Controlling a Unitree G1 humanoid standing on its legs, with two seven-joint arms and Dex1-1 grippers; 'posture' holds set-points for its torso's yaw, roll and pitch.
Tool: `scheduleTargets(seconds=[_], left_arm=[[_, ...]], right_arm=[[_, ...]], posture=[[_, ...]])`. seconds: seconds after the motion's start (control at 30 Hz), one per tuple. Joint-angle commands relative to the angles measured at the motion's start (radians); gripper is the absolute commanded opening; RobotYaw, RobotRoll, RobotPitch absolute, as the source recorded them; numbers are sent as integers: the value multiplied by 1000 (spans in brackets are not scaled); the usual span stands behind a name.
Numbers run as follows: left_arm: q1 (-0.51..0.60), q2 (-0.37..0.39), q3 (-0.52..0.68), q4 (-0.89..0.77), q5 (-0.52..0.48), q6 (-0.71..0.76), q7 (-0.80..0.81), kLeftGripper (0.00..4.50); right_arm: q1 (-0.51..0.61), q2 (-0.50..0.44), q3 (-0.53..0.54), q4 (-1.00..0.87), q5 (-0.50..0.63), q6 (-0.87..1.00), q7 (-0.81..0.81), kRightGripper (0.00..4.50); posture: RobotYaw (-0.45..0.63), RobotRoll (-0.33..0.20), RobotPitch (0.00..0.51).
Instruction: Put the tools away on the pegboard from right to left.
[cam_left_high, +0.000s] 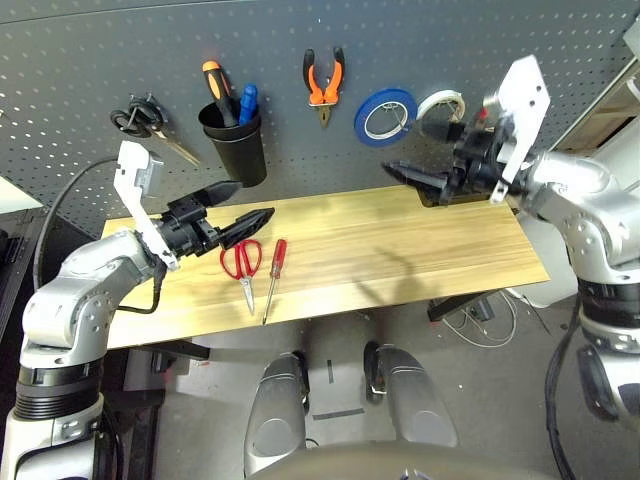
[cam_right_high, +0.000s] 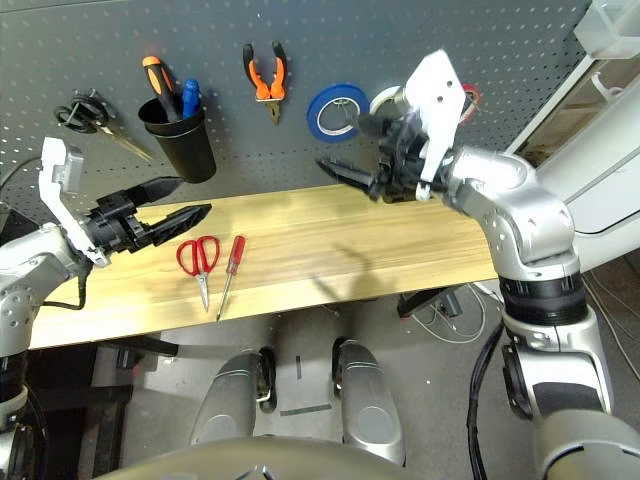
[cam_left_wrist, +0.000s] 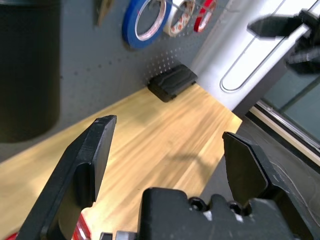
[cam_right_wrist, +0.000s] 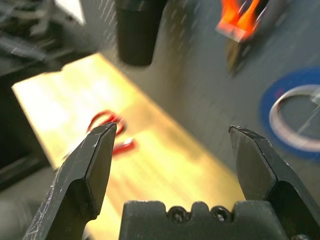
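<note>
Still on the table, the screwdriver (cam_left_high: 273, 277) lies at 3 o'clock beside the scissors (cam_left_high: 243, 262); the left gripper (cam_left_high: 242, 208) (jaws wide, empty) may snag both.

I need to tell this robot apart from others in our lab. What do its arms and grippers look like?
Both arms are rounded silver-grey shells with black ribbed joints. Each wrist carries a flat white bracket plate. The left gripper and right gripper are black, with two tapered, pointed jaws on a black base. A black cable loops beside the left forearm.
</note>
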Motion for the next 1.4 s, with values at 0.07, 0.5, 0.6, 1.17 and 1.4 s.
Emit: scheduleTargets(seconds=[0.07, 0.5, 0.6, 1.17, 1.4], left_arm=[[5, -38, -82, 73, 100, -54, 12, 4500], [-63, -189, -258, 435, 453, -135, 222, 4500], [-92, -229, -278, 499, 503, -149, 262, 4500], [-163, -365, -275, 730, 585, -125, 347, 4500], [-226, -413, -284, 937, 645, -243, 418, 4317]], right_arm=[[69, -3, 43, 25, -47, -88, 38, 4490], [197, -17, 143, 151, -207, -375, 160, 4490], [233, -31, 152, 145, -231, -401, 173, 4490], [390, -84, 147, 73, -255, -435, 182, 4490], [379, -78, 145, 34, -229, -373, 176, 4499]], posture=[[-38, 0, 144], [-45, 0, 177], [-61, 0, 192], [-127, 0, 272], [-153, 0, 276]])
